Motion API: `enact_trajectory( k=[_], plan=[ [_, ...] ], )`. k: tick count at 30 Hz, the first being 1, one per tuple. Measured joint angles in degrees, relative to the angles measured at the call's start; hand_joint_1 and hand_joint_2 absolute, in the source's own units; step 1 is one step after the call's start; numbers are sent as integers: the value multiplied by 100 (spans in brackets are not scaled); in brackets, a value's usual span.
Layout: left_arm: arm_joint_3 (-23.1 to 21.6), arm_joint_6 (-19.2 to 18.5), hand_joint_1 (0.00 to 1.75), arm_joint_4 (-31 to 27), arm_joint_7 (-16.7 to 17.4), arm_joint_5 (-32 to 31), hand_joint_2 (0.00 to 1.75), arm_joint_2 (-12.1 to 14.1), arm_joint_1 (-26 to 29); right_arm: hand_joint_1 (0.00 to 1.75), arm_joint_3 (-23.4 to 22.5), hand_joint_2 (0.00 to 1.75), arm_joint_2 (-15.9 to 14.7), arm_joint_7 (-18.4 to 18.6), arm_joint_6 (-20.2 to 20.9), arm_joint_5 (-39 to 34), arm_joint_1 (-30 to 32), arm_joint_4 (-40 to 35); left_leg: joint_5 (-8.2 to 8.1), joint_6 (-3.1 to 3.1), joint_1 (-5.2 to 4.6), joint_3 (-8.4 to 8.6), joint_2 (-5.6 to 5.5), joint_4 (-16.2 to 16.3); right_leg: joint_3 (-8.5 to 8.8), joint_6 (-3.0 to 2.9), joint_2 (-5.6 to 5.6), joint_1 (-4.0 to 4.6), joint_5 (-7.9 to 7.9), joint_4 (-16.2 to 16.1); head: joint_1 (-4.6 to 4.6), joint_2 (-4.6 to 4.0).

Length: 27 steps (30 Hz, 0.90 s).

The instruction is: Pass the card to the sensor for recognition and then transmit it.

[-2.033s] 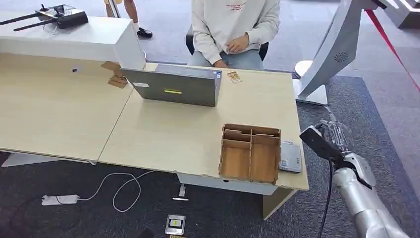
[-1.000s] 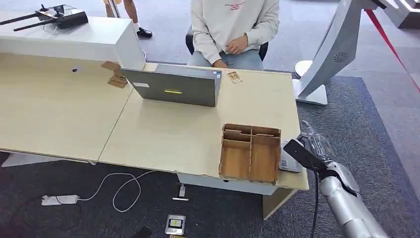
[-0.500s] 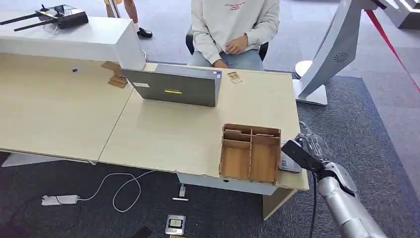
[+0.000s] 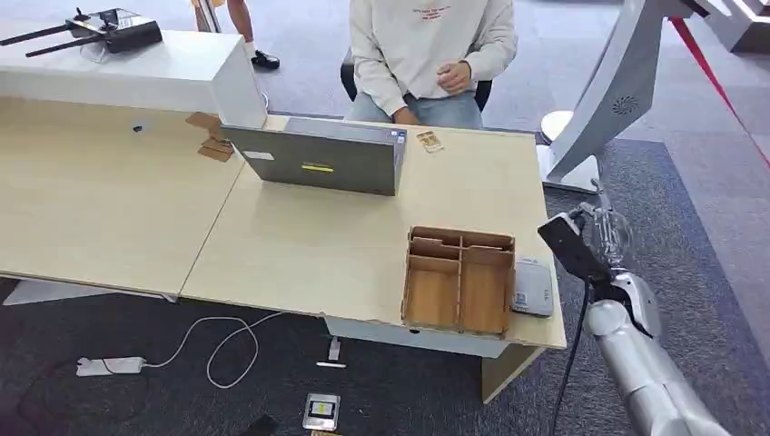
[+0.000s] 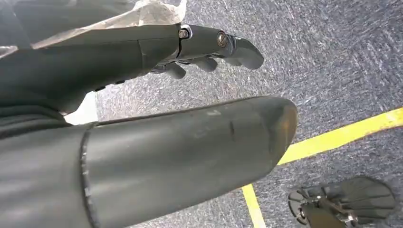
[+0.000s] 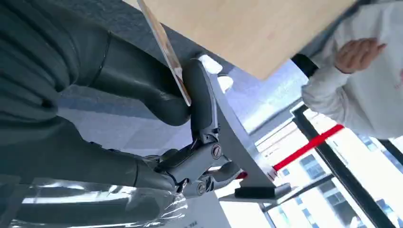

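Observation:
My right hand pinches a light-brown card just off the table's right edge, raised above and to the right of the grey sensor. The sensor lies flat at the table's front right corner, against a wooden divided tray. In the right wrist view the thin card sits edge-on between the thumb and a finger of that hand. My left hand hangs over the carpet, its fingers apart from the thumb and nothing in it.
A person in a pale sweatshirt sits at the table's far side behind a grey laptop. A small card lies near them. A white stand rises to the right of the table.
My right hand had lowered the card over the sensor; now it has lifted up and to the right, clear of it. The person's hand has risen slightly.

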Motion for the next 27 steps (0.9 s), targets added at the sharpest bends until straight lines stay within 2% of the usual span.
enact_trajectory(
  k=[4, 9, 12, 16, 20, 27],
  plan=[
    [-109, 0, 0, 0, -7, -33, 0, -4, -64, 175, -160, 175, -4, 217, -44, -322, -232, -541, 0, 0, 0, 2, 1, 1, 2, 0, 0, 1, 0, 0, 0, 0],
    [-155, -2, 0, 0, -44, -105, 0, -13, -91, 175, -225, 175, 20, 164, -68, -512, -297, -941, 0, 0, -3, -2, 1, 0, 1, 0, 0, -1, 1, 0, 2, 0],
    [-234, -20, 0, -2, -50, -190, 0, -24, -158, 175, -221, 175, 151, 162, 26, -534, -576, -1004, 0, 0, -1, -1, 5, 0, -1, -1, 2, 0, 2, 0, 2, 0],
    [-365, -127, 0, -2, -55, -372, 0, -37, -308, 175, -153, 175, 488, -59, 157, -254, -935, -748, 3, -3, 4, -3, 2, -3, 1, -3, 1, 6, 3, 3, 2, 0],
    [-566, -218, 0, -2, -63, -586, 0, -72, -476, 175, 26, 175, 980, -321, 109, 65, -1332, -114, 6, -8, 7, -4, -2, -3, -2, -3, 1, 8, 3, 6, 2, 0],
    [-835, -126, 0, -2, -243, -706, 0, -114, -555, 175, 251, 175, 1616, -378, 116, 257, -1827, 767, 6, -8, 9, -9, -1, -2, -8, -4, 1, 10, 2, 7, 2, 0]
  ],
)
